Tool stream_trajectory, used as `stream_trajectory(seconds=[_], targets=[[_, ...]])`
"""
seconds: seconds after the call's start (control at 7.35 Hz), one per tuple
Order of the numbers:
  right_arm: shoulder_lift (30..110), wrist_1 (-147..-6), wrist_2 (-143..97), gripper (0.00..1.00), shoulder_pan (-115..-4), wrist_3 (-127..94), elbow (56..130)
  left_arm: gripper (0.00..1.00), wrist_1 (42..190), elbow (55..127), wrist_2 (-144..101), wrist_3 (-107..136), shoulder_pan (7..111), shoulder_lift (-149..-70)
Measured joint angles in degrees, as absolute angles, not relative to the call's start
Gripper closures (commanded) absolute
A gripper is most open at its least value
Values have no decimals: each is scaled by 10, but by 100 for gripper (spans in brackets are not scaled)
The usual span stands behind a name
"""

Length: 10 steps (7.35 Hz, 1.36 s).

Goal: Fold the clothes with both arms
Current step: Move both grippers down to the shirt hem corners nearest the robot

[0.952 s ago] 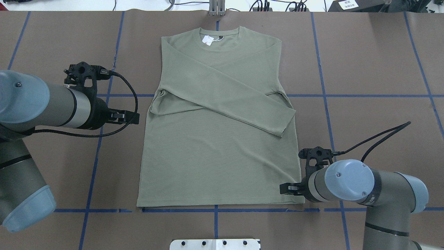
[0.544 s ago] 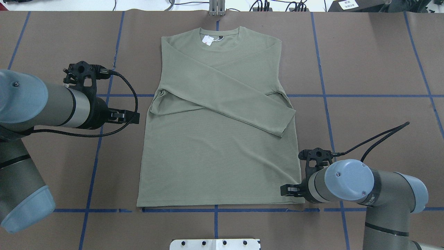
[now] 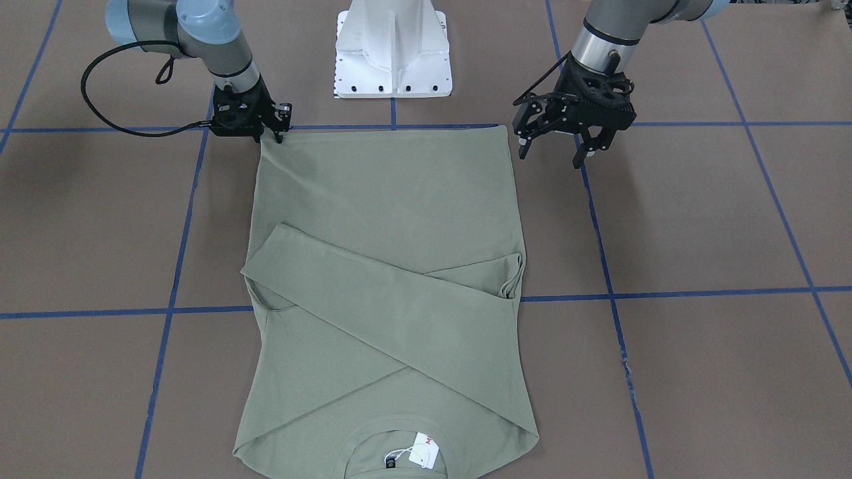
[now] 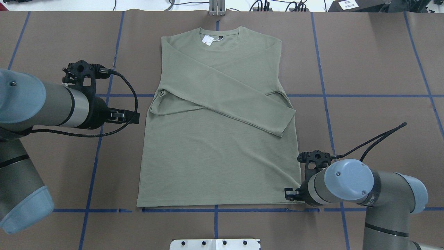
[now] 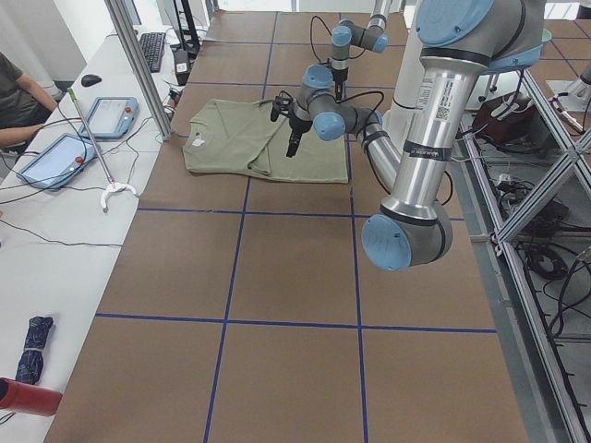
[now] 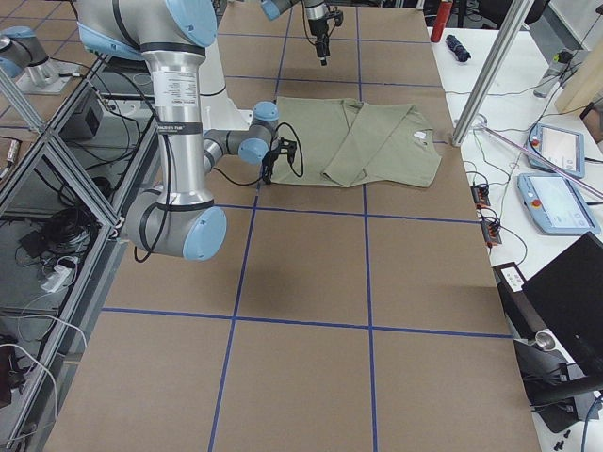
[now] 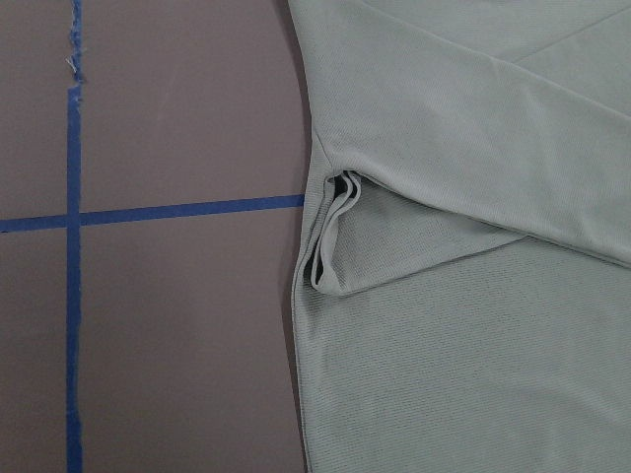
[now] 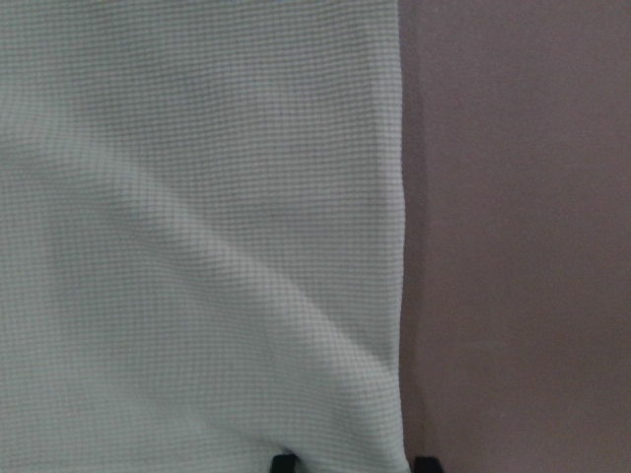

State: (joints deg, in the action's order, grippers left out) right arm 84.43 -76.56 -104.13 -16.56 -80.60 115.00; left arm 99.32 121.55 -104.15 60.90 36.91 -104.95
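Observation:
The clothes are one sage-green long-sleeved shirt [image 4: 218, 156] lying flat, neck away from the robot, both sleeves crossed over the chest. A white hang tag [image 4: 208, 40] sits at the neck. My right gripper [image 4: 289, 194] is down at the shirt's near right hem corner [image 3: 278, 133]. Its fingertips [image 8: 284, 461] straddle the edge with fabric bunched between them, closing on that corner. My left gripper [image 3: 550, 158] hovers open beside the shirt's left edge [image 4: 133, 117], apart from the cloth. The left wrist view shows the sleeve fold [image 7: 330, 236].
The brown table [image 4: 364, 69] carries a grid of blue tape. The white pedestal base [image 3: 393, 50] stands at the robot's edge. Beyond the far edge, a white desk holds tablets [image 5: 115, 115] and cables, and a person's arm [image 5: 18, 101] rests there.
My right gripper has shifted slightly toward the hem corner and its fingers have drawn in on the fabric. The left arm has edged a little to the left. The shirt lies as before.

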Motion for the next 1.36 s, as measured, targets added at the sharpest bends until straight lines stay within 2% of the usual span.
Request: stream_trajectory(seconds=[0.14, 0.27, 0.95, 1.36], targets=[[844, -766, -1044, 91, -166, -806, 1150, 1, 993, 1216, -1041, 609, 369, -1050], [844, -766, -1047, 100, -166, -805, 1151, 2, 993, 1216, -1042, 608, 369, -1050], [843, -766, -1049, 100, -168, -823, 1182, 2, 993, 1206, -1040, 626, 358, -1046], [837, -766, -1048, 100, -180, -841, 1201, 3, 993, 1187, -1009, 764, 250, -1044]])
